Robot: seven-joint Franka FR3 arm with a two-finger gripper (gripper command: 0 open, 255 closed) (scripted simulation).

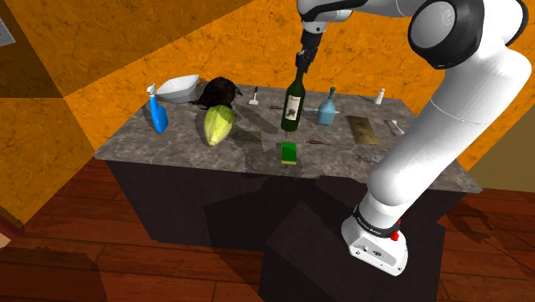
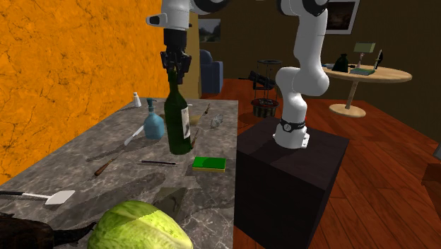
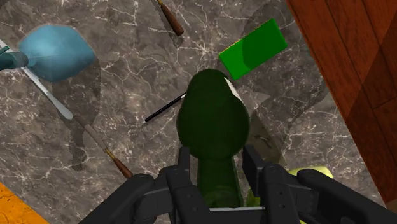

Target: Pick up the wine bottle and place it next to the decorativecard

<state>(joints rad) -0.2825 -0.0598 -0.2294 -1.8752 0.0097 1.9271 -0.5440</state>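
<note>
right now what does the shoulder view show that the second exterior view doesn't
Shoulder view's extras: a blue spray bottle and a white bowl. Second exterior view's extras: a round table and a framed picture. Shared: the gripper shut on the neck of the dark green bottle, a light blue bottle and a green sponge.

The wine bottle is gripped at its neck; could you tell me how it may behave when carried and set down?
The wine bottle is tall on a narrow base, so it will probably tip when set down. The gripper clasps only the slim neck, so the wider body below may swing or slip. It looks stiff.
</note>
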